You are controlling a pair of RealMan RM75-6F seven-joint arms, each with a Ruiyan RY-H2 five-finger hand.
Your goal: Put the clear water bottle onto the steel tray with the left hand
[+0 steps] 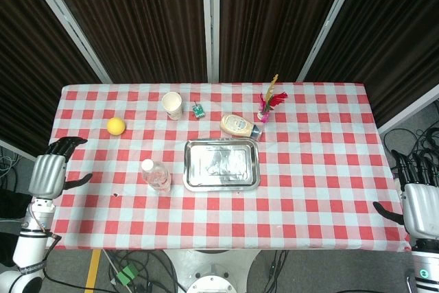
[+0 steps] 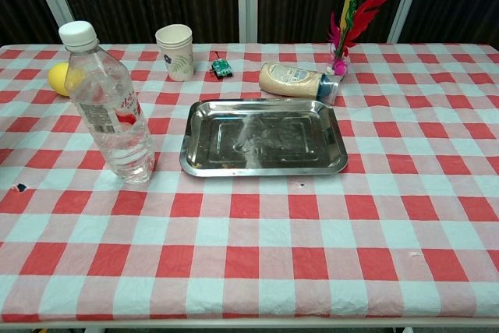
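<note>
While my left hand [image 1: 49, 171] waits at the table's edge, fingers apart and holding nothing, I judge the reach not yet begun: next I must bring it to the bottle [image 1: 156, 175], standing upright just left of the tray [image 1: 221, 182]. My right hand [image 1: 420, 197] idles equally bare. Nearest to farthest: one bottle, one tray, one orange [image 1: 115, 125], one sauce bottle [image 1: 240, 126], one cup [image 1: 172, 105], one feather vase [image 1: 264, 110].
</note>
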